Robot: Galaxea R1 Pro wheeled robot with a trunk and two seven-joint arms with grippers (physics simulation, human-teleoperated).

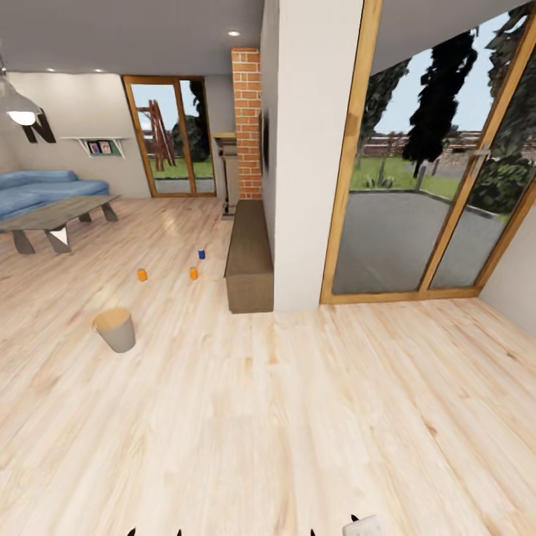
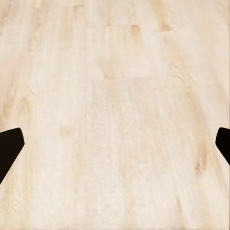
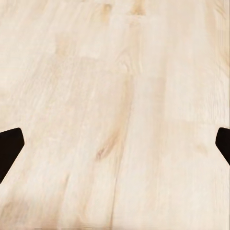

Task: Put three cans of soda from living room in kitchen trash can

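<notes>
Standing well short of the cans: two orange cans [image 1: 142, 275] [image 1: 193, 273] and a blue can [image 1: 201, 254] upright on the floor [image 1: 313, 417], far and left. Trash can [image 1: 115, 329] nearer, also left. Left gripper [image 2: 115, 146] and right gripper [image 3: 115, 146] both spread wide, empty. Left arm likely nearer.

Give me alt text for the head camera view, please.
Three soda cans, two orange and one blue, stand on a pale wood floor beyond a small trash can, beside a long dark bench.
</notes>
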